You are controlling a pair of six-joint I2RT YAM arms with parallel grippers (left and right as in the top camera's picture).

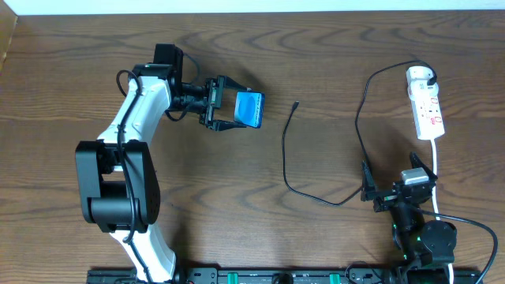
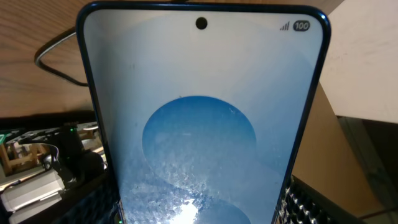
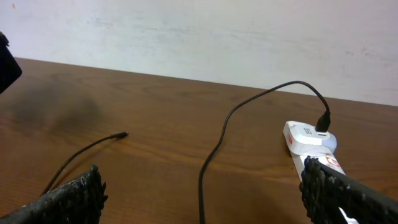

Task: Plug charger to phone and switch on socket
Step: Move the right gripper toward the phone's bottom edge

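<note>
Phone is left of table centre, held by the left gripper, blue screen showing from overhead. Jaws are clamped on the phone's long edges. In the left wrist view the screen fills the frame, facing the camera, camera hole at the top. It is clear of the table.

Charger lies loose on the wood, well apart from the phone. Its plug tip is free, right of the phone and touching nothing. The black cable runs toward the near edge, curves right, then loops up to the white adapter, which is seated in the far end of the socket.

Socket lies at the right side, red marks on top. A thick white cord leaves its near end.

Right gripper hovers near the table's front right, just left of that cord. Its jaws are spread wide, holding nothing.
</note>
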